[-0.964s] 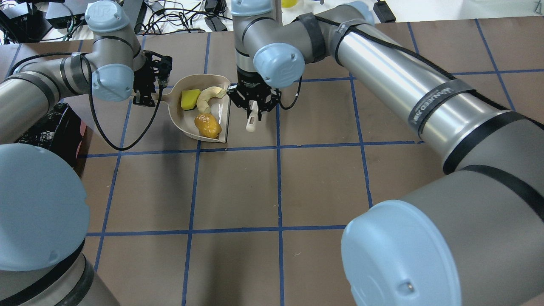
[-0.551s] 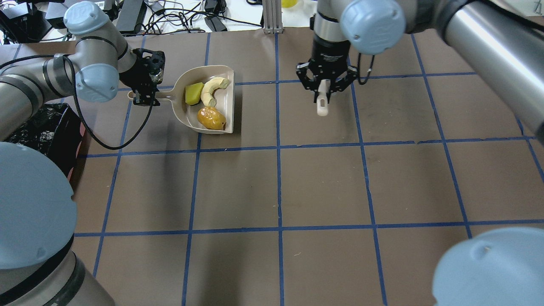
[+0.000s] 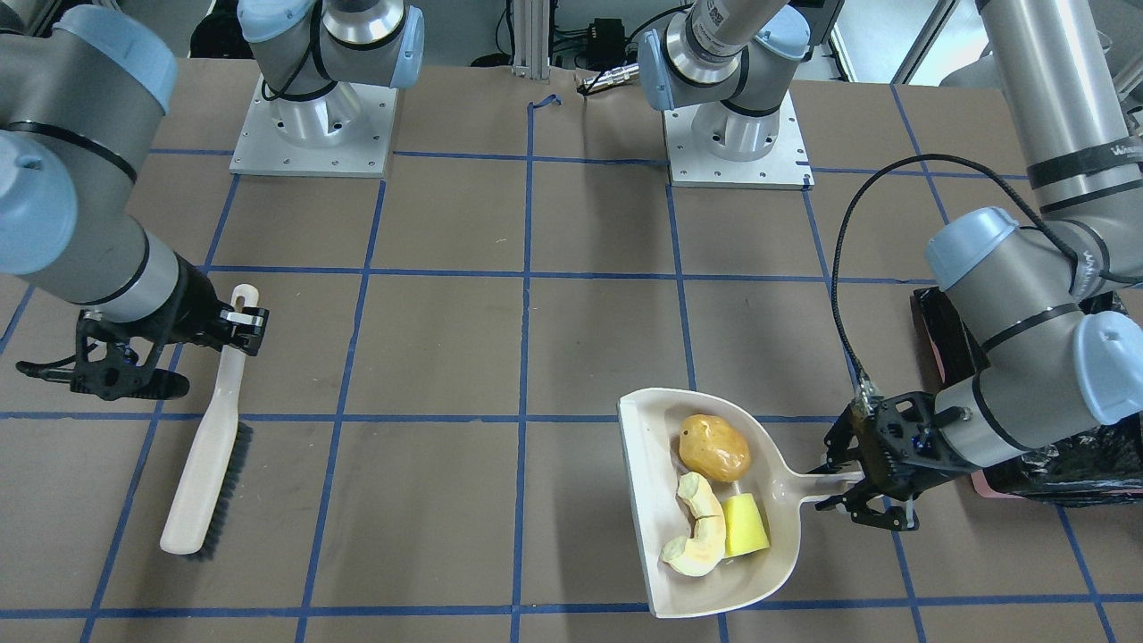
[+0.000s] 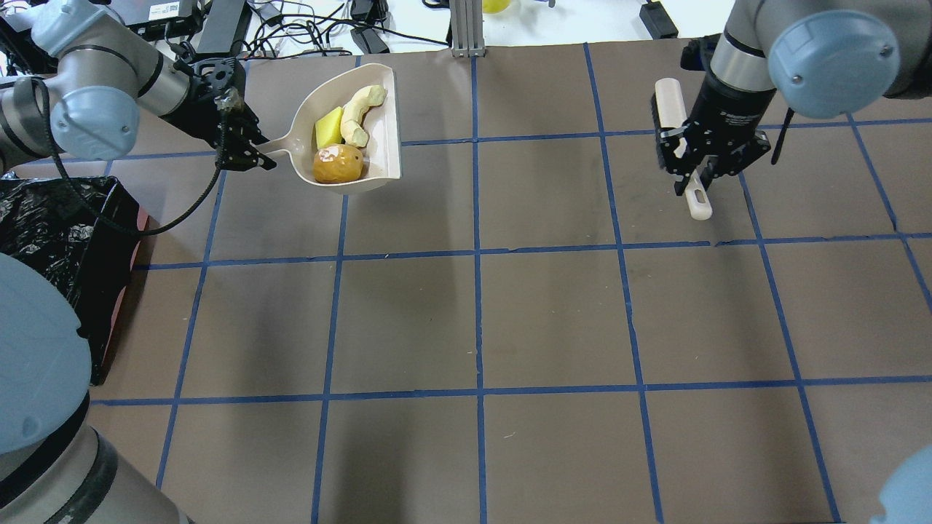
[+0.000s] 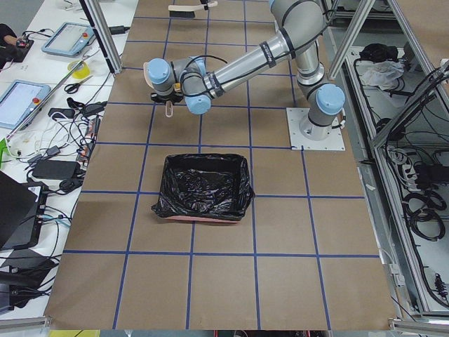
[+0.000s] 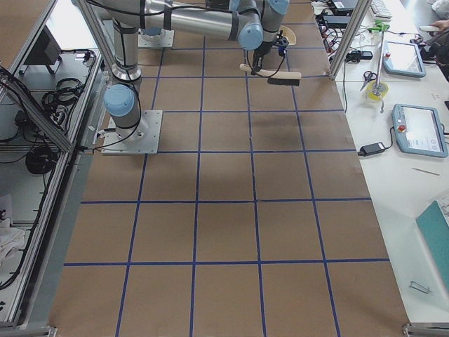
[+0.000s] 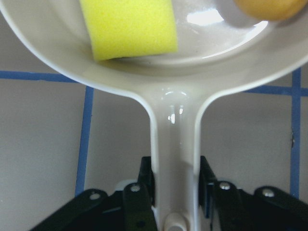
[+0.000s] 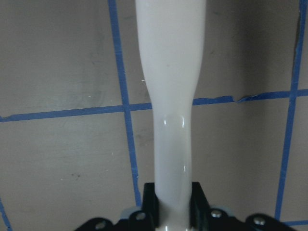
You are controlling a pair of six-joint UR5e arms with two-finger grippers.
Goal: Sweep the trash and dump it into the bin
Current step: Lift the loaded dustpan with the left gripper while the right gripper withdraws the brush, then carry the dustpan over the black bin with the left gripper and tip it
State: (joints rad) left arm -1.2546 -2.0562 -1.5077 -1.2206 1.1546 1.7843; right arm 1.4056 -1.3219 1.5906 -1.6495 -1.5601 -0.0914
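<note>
My left gripper (image 4: 244, 145) is shut on the handle of a beige dustpan (image 4: 382, 109) and holds it above the table at the far left. The orange-brown potato piece (image 4: 338, 164), yellow wedge (image 4: 329, 129) and cream crescent (image 4: 358, 113) lie in the pan; they also show in the front view, the potato piece (image 3: 713, 446), the wedge (image 3: 744, 527) and the crescent (image 3: 692, 536). The bin (image 4: 58, 240), lined with a black bag, stands at the left edge, apart from the pan. My right gripper (image 4: 699, 171) is shut on the handle of a white brush (image 3: 210, 438) at the far right.
Brown table paper with a blue tape grid (image 4: 477, 255). Cables and devices lie beyond the far edge (image 4: 313, 29). A metal post (image 4: 462, 29) stands at the far middle. The arm bases (image 3: 312, 125) sit on the robot side.
My right gripper has carried the brush from beside the dustpan far to the right. My left gripper has lifted and tilted the dustpan with the trash in it and moved it toward the far edge.
</note>
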